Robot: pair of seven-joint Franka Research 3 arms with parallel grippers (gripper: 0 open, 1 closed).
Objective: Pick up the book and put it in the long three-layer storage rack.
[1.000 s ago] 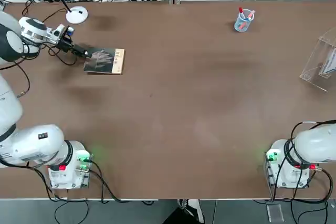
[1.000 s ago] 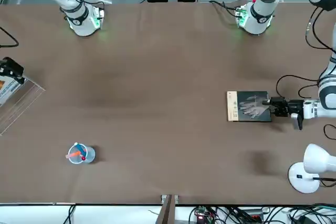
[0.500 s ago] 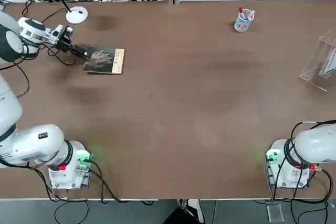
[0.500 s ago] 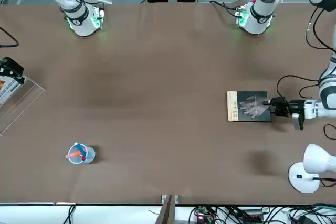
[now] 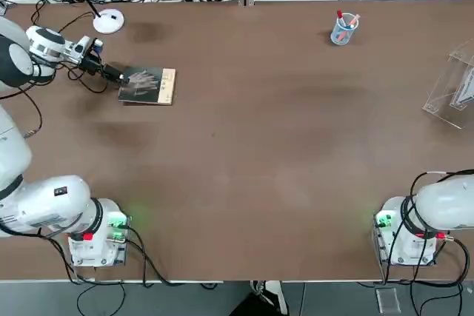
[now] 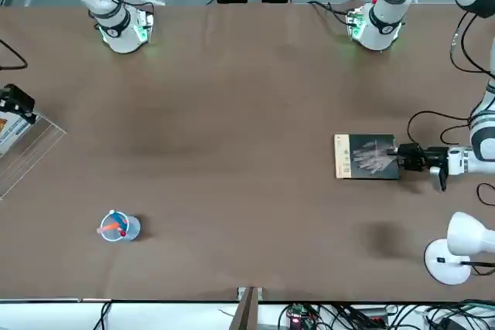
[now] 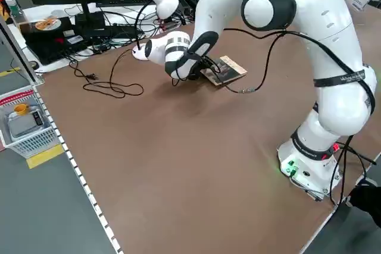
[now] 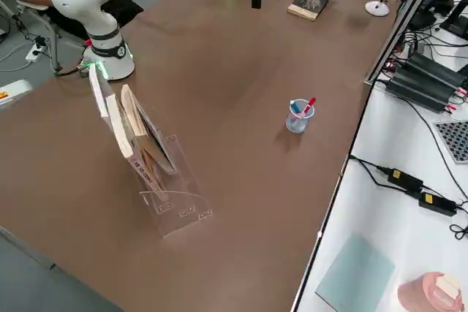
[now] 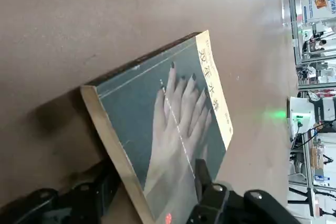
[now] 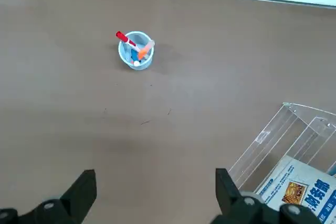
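Brown tabletop (image 5: 244, 183): book (image 9: 131, 103), one edge at left claw (image 9: 155, 169), spread, contact unclear; right claw (image 10: 156, 177) spread near rack (image 10: 262, 140).

You see the book (image 9: 168, 124) lying flat and closed on the bench — dark grey-green cover, pale hands image, cream strip along one edge. You find the rack (image 8: 172, 180) well apart from it: clear panels, standing on the bench — books leaning in its slots.

Brown table (image 5: 259, 146) beneath book (image 5: 147, 86), pen cup (image 5: 344, 29), clear rack (image 5: 453, 90), lamp (image 5: 109, 21)
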